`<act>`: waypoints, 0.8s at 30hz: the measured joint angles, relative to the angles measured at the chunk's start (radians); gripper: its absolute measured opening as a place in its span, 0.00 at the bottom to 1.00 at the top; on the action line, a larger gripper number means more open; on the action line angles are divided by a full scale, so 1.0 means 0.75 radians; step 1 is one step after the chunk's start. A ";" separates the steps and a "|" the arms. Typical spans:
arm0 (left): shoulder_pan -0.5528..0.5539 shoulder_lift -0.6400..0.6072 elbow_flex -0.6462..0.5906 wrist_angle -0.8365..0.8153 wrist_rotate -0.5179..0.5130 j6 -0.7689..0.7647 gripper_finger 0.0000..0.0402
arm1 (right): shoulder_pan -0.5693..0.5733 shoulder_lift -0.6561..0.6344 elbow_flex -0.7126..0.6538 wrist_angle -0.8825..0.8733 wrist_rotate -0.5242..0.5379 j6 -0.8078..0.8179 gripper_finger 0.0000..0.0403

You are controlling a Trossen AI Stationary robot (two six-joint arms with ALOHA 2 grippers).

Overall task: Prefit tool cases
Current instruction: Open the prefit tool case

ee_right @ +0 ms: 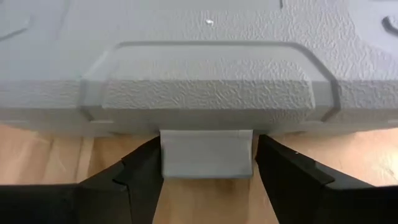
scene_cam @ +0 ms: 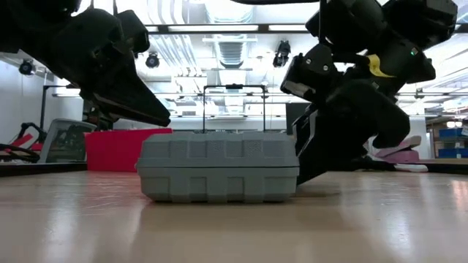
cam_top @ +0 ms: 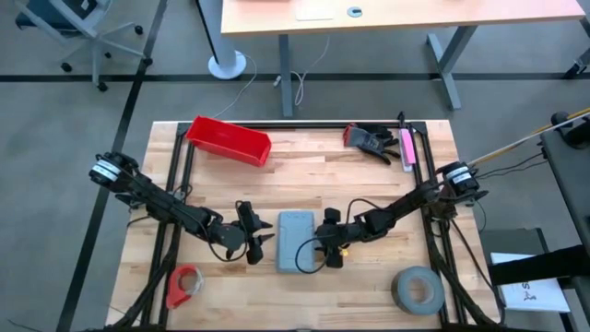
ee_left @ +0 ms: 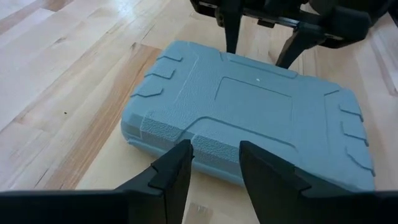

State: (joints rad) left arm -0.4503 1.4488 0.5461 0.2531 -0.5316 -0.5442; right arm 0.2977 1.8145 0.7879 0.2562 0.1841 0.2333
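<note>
One closed tool case [cam_top: 295, 241] lies on pale wooden table [cam_top: 313, 180] under ceiling lights [scene_cam: 212, 28]

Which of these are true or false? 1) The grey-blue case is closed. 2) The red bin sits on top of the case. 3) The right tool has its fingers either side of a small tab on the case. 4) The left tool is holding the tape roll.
1) True: the case lies flat and shut.
2) False: the red bin stands apart, at the table's far edge.
3) True: the right tool straddles the tab, fingers open.
4) False: the left tool is empty beside the case; the tape roll lies untouched near the right arm.
</note>
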 joint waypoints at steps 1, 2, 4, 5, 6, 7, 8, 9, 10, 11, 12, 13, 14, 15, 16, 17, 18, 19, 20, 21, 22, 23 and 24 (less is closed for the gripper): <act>0.000 0.000 0.000 0.000 0.000 0.000 0.36 | 0.001 0.000 0.006 0.000 0.000 -0.003 0.54; 0.000 0.000 0.000 0.000 0.000 0.000 0.36 | 0.001 0.000 0.014 0.001 0.000 -0.011 0.52; 0.000 0.000 0.000 0.000 0.000 0.000 0.37 | 0.001 0.000 0.026 0.005 0.000 -0.020 0.50; 0.000 0.000 0.000 0.000 0.001 -0.001 0.36 | 0.001 0.000 0.031 0.006 0.000 -0.023 0.49; 0.000 0.000 0.000 0.000 0.001 -0.001 0.36 | 0.001 0.000 0.034 0.008 0.001 -0.027 0.48; -0.001 0.000 0.000 0.000 0.001 -0.003 0.36 | 0.001 0.000 0.038 0.006 0.001 -0.030 0.47; -0.001 0.000 0.000 0.000 0.001 -0.004 0.36 | 0.001 0.000 0.040 0.004 0.001 -0.031 0.46; -0.001 0.000 0.000 0.000 0.001 -0.004 0.35 | 0.001 0.000 0.041 0.004 0.001 -0.033 0.45; -0.001 0.000 0.000 0.000 0.001 -0.004 0.35 | 0.001 0.000 0.043 0.002 0.001 -0.034 0.44; -0.001 0.000 0.000 0.000 0.001 -0.004 0.35 | 0.001 0.000 0.046 -0.004 0.001 -0.035 0.44; -0.001 0.000 0.000 0.000 0.001 -0.004 0.35 | 0.001 0.000 0.050 -0.016 0.001 -0.035 0.43; -0.001 0.000 0.000 0.000 0.001 -0.004 0.35 | 0.001 0.000 0.050 -0.021 0.001 -0.036 0.43; -0.001 0.000 0.000 0.000 0.001 -0.004 0.35 | 0.001 0.000 0.050 -0.025 0.001 -0.036 0.43; -0.001 0.000 0.000 0.000 0.001 -0.004 0.35 | 0.001 0.000 0.050 -0.027 0.001 -0.036 0.44; -0.001 0.000 0.000 0.000 0.001 -0.004 0.35 | 0.001 0.000 0.050 -0.029 0.001 -0.035 0.44; -0.001 0.000 0.000 0.000 0.001 -0.004 0.35 | 0.001 0.000 0.050 -0.029 0.001 -0.036 0.44; -0.001 0.000 0.000 0.000 0.002 -0.004 0.36 | 0.001 0.000 0.050 -0.029 0.001 -0.036 0.44; -0.001 0.000 0.000 0.000 0.001 -0.005 0.36 | 0.001 0.000 0.050 -0.029 0.001 -0.036 0.44; -0.001 0.000 0.000 0.000 0.001 -0.005 0.36 | 0.001 0.000 0.050 -0.030 0.001 -0.036 0.44; -0.001 0.000 0.000 0.000 0.001 -0.005 0.36 | 0.001 0.000 0.050 -0.030 0.001 -0.036 0.44; -0.001 0.000 0.000 0.000 0.001 -0.005 0.36 | 0.001 0.000 0.050 -0.030 0.001 -0.036 0.43; -0.001 0.000 0.000 0.000 0.001 -0.005 0.36 | 0.001 -0.001 0.050 -0.030 0.001 -0.036 0.43; -0.001 0.000 0.000 0.000 0.002 -0.005 0.36 | 0.001 -0.002 0.050 -0.032 0.001 -0.037 0.42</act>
State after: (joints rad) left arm -0.4507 1.4489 0.5461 0.2531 -0.5304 -0.5477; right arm 0.2985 1.8127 0.8257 0.2325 0.1848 0.2059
